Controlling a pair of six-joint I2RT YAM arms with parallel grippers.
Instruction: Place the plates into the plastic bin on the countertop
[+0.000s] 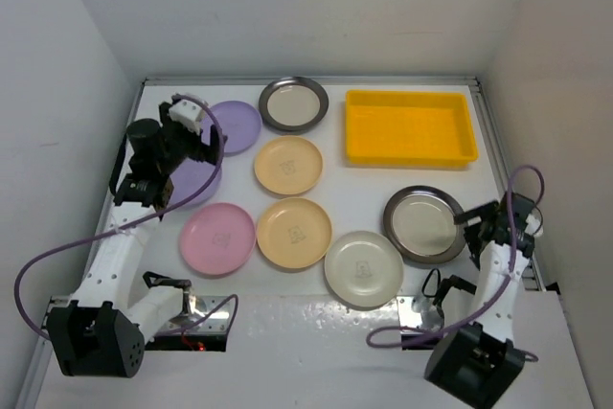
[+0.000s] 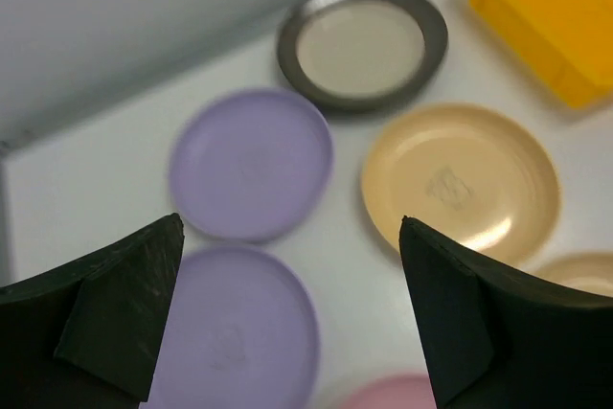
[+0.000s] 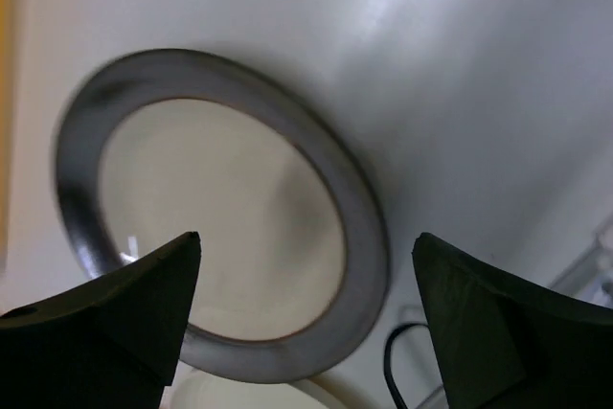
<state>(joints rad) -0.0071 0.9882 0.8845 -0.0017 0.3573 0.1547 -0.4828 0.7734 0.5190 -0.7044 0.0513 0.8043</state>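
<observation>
Several plates lie on the white countertop (image 1: 364, 189): two lilac (image 1: 233, 126) (image 1: 196, 182), one pink (image 1: 217, 238), two yellow-orange (image 1: 287, 165) (image 1: 294, 233), one cream (image 1: 364, 268), and two dark-rimmed (image 1: 293, 103) (image 1: 424, 224). The yellow plastic bin (image 1: 410, 128) stands empty at the back right. My left gripper (image 2: 292, 227) is open and empty above the gap beside the near lilac plate (image 2: 235, 332). My right gripper (image 3: 308, 237) is open and empty over the right edge of the right dark-rimmed plate (image 3: 220, 217).
White walls close in the counter at the left, back and right. A black cable (image 3: 393, 371) lies near the right dark-rimmed plate. The cream plate's edge (image 3: 239, 392) sits just beside that plate. Purple cables (image 1: 57, 256) loop off both arms.
</observation>
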